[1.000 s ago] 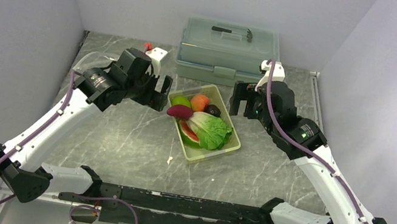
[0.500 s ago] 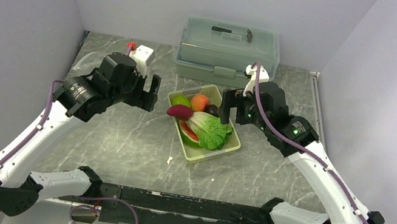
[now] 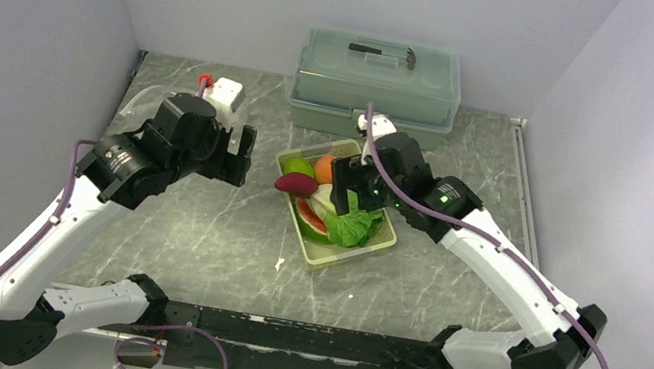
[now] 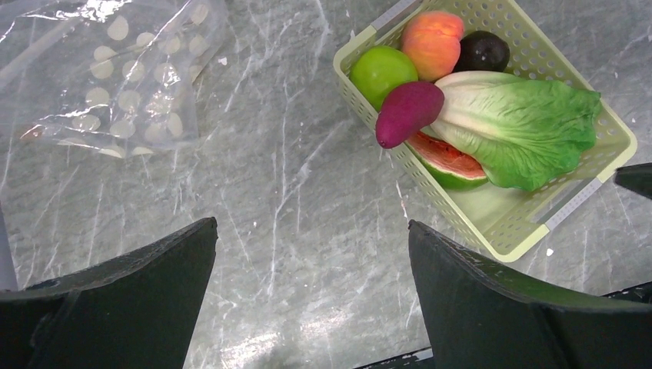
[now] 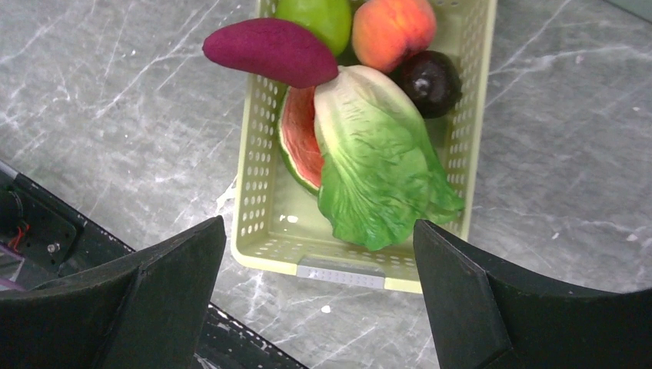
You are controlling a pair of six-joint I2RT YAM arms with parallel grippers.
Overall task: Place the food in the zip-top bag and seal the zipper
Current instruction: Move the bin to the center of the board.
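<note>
Right gripper (image 5: pixel 319 224) held above tray (image 5: pixel 254 192), jaws wide apart, nothing clamped. Left gripper (image 4: pixel 311 224) likewise apart, empty. Food (image 4: pixel 430 42) heaped in tray. Lettuce (image 5: pixel 377 177) judged light, best pinched across pale stem. Zip-top bag (image 4: pixel 115 84) laid flat well left of tray, judged limp, slippery.

A lab test booth: plain walls (image 3: pixel 19 8) enclose a marbled table (image 3: pixel 214 226).
</note>
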